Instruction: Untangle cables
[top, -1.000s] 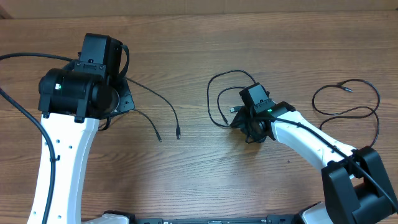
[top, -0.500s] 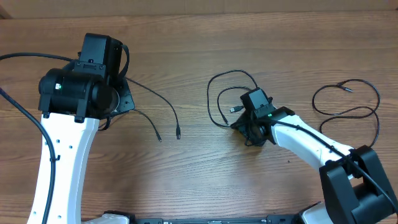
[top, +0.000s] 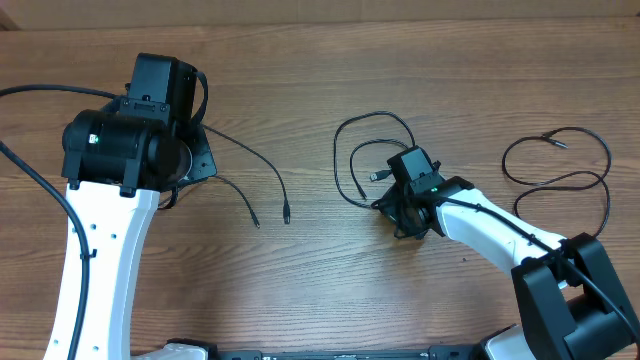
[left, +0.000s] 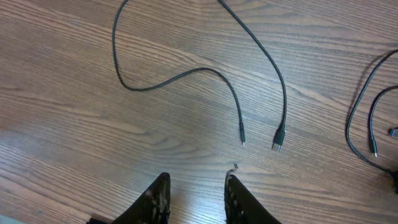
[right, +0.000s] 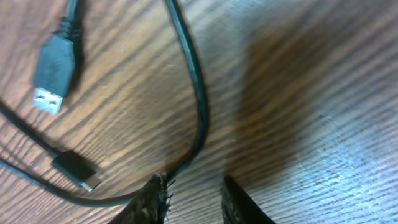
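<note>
Left gripper (left: 195, 200): fingers spread, holding nothing, above the wooden table (left: 74, 143). Two cable ends (left: 278, 139) lie just ahead of it. Right gripper (right: 194, 200): fingers spread, low over a looped cable (right: 201, 106) at centre-right, with the USB plug (right: 55, 74) nearby. Another cable loop (top: 608, 155) lies far right.

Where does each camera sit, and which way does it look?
Overhead: above the table, looking straight down; left arm and right arm show.
Left wrist: on that left arm, looking down past its own jaws at two loose cable ends.
Right wrist: low over the wood, own jaws at bottom, USB plug ahead.
Shared: overhead and left wrist both show those cable ends.
</note>
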